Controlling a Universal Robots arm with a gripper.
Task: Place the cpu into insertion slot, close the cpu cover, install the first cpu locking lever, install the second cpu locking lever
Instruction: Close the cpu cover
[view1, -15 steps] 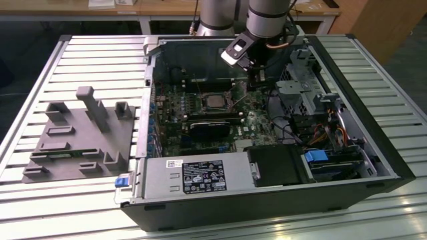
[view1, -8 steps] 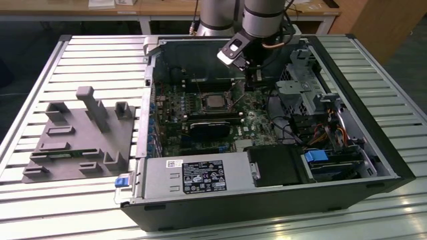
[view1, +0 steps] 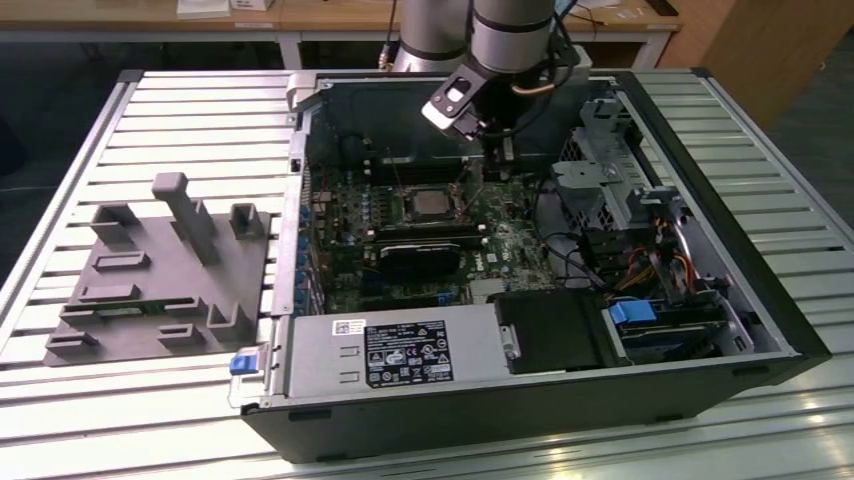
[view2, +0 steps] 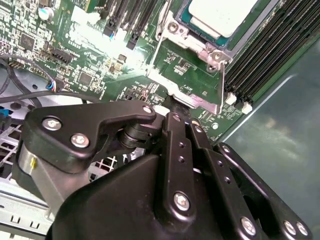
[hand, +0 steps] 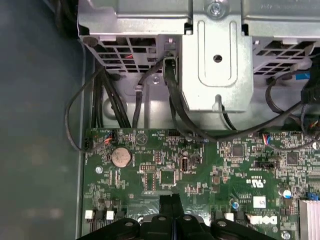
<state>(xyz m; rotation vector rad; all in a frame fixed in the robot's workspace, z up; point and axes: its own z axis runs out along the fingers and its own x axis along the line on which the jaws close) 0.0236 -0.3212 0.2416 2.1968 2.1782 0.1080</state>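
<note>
The cpu (view1: 430, 203) lies flat in the insertion slot (view1: 404, 210) on the green board; its pale metal top (view2: 220, 15) also shows in the second wrist view, framed by the slot's silvery rim (view2: 200, 46). The cpu cover (view2: 186, 96) tilts up from the slot's edge, with board visible through its square cutout. In the exterior view it is a thin upright piece (view1: 470, 180) between slot and arm. My gripper (view1: 501, 168) stands just to the exterior view's right of the slot. Its black fingertips (view2: 172, 107) are together at the cover's free edge, and a thin lever rod (view2: 222, 80) runs beside them.
The open computer case (view1: 307, 180) lies on a slatted table. A grey power-supply box (view1: 387, 350) sits at the near side, a black block (view1: 420, 255) below the slot, a metal drive cage (hand: 215, 65) with black cables (hand: 100, 105) close by. A grey fixture (view1: 160, 270) lies outside.
</note>
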